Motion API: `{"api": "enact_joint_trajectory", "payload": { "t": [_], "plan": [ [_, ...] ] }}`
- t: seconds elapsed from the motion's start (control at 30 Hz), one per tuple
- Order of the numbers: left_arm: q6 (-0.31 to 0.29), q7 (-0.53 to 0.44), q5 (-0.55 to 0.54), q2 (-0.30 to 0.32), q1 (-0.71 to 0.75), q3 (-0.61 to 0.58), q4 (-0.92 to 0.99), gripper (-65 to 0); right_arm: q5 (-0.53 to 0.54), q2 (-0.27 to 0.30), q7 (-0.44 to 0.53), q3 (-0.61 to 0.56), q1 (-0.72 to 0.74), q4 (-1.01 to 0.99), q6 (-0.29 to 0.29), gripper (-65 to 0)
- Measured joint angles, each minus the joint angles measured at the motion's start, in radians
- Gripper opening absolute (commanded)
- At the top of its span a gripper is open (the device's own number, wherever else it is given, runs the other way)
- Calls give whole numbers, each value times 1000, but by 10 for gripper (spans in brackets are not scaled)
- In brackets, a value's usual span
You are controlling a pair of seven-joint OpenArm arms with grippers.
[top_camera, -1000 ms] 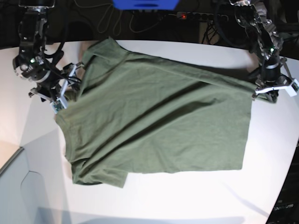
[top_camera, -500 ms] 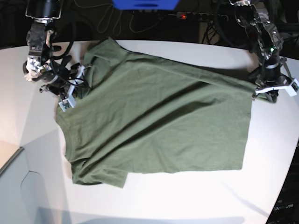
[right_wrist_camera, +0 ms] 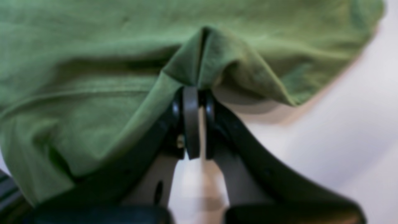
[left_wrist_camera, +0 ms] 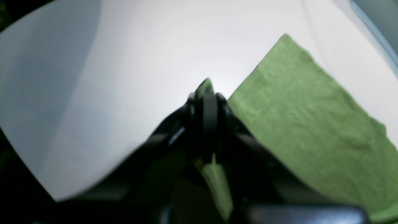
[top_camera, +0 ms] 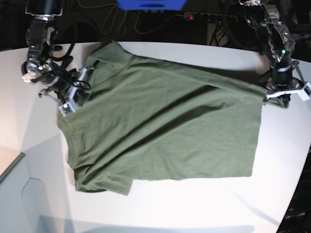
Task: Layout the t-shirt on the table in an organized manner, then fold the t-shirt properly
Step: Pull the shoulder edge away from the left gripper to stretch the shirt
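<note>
The olive-green t-shirt [top_camera: 165, 121] lies spread and wrinkled across the white table [top_camera: 194, 204], with a sleeve bunched at the lower left. At the shirt's left edge near the neck, my right gripper [top_camera: 80, 91] is shut on a raised fold of the t-shirt [right_wrist_camera: 199, 56]; in the right wrist view the jaws [right_wrist_camera: 192, 93] pinch the cloth. My left gripper [top_camera: 268, 97] holds the shirt's far right corner. The left wrist view shows that gripper [left_wrist_camera: 205, 96] shut, with a green tip of the t-shirt [left_wrist_camera: 311, 124] poking out between the fingers.
Behind the table's curved far edge run dark cables and a power strip [top_camera: 204, 17], beside a blue object [top_camera: 150, 5]. A grey panel [top_camera: 19, 204] sits at the lower left corner. Bare white tabletop [left_wrist_camera: 124, 62] lies in front of the shirt.
My right gripper has moved onto the shirt's left edge and shut on a fold of it. The left gripper and its corner have not moved.
</note>
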State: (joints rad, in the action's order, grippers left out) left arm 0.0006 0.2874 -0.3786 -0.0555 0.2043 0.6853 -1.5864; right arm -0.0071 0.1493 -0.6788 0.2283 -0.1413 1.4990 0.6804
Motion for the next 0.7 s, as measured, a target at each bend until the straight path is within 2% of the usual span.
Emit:
{"api": "enact_joint_trajectory", "payload": {
  "t": [0.13, 0.23, 0.33, 0.63, 0.7],
  "plan": [
    [0, -7, 0, -1, 0, -6, -19, -649, -7, 33, -11, 17, -20, 26, 0, -650],
    [0, 0, -1, -6, -3, -6, -18, -649, -8, 39, -3, 74, 0, 27, 0, -650],
    [0, -4, 0, -2, -3, -6, -18, -649, -16, 43, -24, 79, 43, 28, 0, -650],
    [0, -4, -1, -3, -5, -7, -12, -649, -8, 11, -15, -10, 211, -73, 0, -650],
    [0, -1, -1, -3, -5, -7, -12, -649, -12, 18, -16, -27, 238, -105, 0, -606]
  ]
}}
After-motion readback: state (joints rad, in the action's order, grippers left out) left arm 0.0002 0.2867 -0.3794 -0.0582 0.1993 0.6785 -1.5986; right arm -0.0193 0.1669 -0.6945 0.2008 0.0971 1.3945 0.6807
